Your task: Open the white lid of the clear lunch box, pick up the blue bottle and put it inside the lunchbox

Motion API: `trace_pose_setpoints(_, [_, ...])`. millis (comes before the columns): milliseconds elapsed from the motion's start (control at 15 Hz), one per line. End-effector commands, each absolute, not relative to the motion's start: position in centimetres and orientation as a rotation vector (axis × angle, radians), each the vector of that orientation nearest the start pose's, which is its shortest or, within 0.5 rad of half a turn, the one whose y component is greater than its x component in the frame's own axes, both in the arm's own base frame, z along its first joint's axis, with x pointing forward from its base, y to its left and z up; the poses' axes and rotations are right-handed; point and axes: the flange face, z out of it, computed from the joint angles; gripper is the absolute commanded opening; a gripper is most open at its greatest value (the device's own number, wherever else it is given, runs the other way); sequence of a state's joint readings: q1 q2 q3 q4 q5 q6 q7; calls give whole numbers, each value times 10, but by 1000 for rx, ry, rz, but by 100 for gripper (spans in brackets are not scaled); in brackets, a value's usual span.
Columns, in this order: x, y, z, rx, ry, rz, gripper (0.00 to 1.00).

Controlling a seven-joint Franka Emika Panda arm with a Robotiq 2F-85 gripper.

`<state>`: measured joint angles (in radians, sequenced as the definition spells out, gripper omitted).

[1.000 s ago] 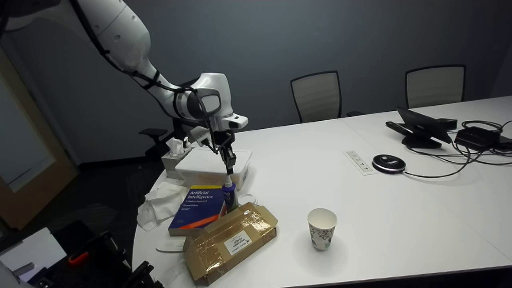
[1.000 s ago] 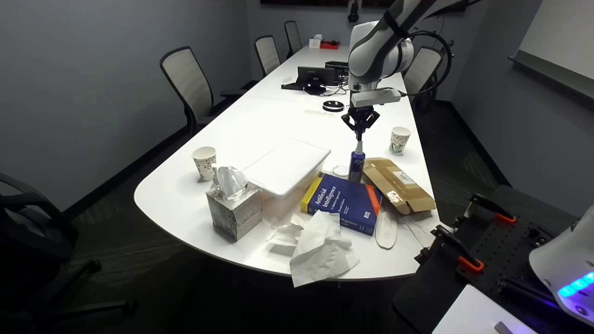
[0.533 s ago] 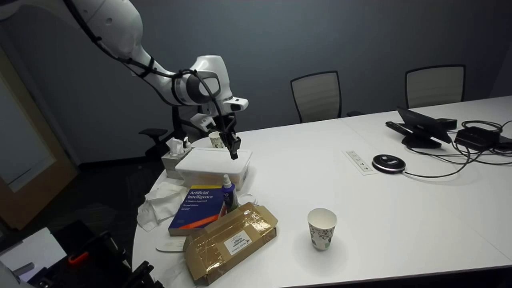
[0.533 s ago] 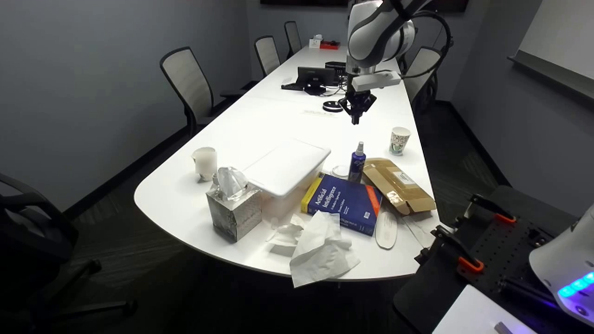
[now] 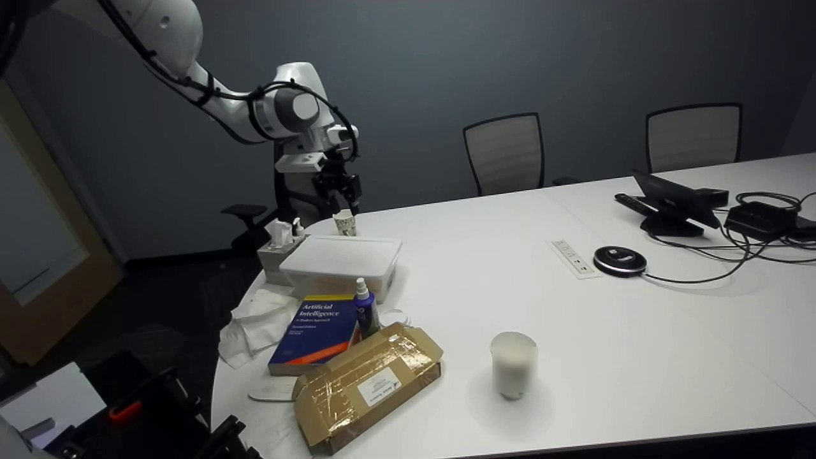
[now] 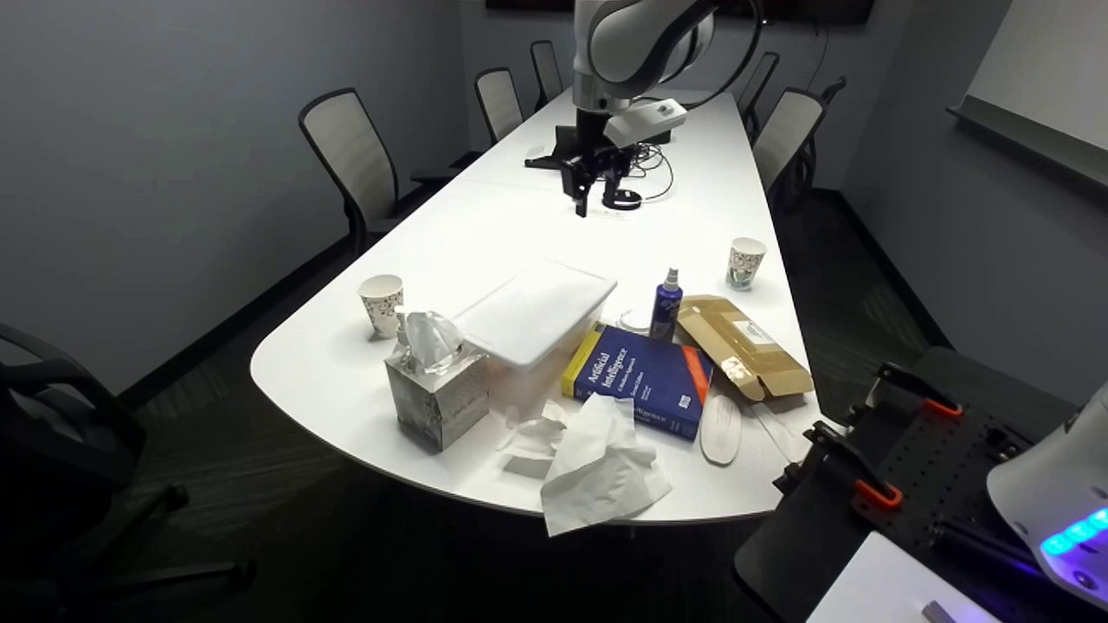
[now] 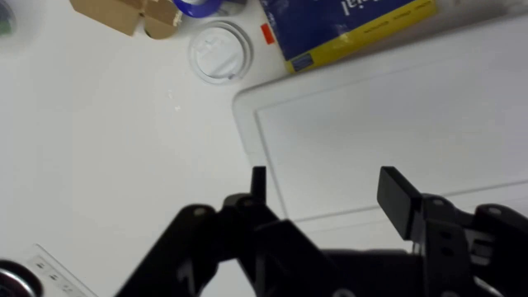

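Observation:
The white lid lies flat on top of the clear lunch box, covering it. Upright on the table, beside the blue book, is the blue bottle with a white nozzle; only its lower part shows at the top edge of the wrist view. My gripper hangs in the air with its fingers wide apart and nothing between them. In the wrist view one corner of the lid appears beyond and between the fingers, well below them. Both exterior views show the gripper raised above the table, apart from box and bottle.
Against the box's near side lies a thick blue book. A brown cardboard box sits by the bottle, and a round white lid too. A tissue box, crumpled paper and two paper cups stand around.
My gripper has risen off the blue bottle's nozzle and swung leftward in both exterior views, and its jaws have opened. The bottle, lid and lunch box have stayed in place.

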<state>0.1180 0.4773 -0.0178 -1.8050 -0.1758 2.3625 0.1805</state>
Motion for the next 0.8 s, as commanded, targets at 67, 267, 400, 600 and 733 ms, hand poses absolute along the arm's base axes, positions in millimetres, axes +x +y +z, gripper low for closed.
trace_pose_setpoints(67, [673,150,284,-3177,-481,-159,100])
trace_pose_setpoints(267, [678,172,279,-3068,-701,-130,100])
trace_pose_setpoints(400, [669,178,274,-3099,-647,-156,100])
trace_pose_setpoints(600, [675,174,273,-3089,-677,-154,100])
trace_pose_setpoints(733, [676,169,274,-3090,-673,-153,100])
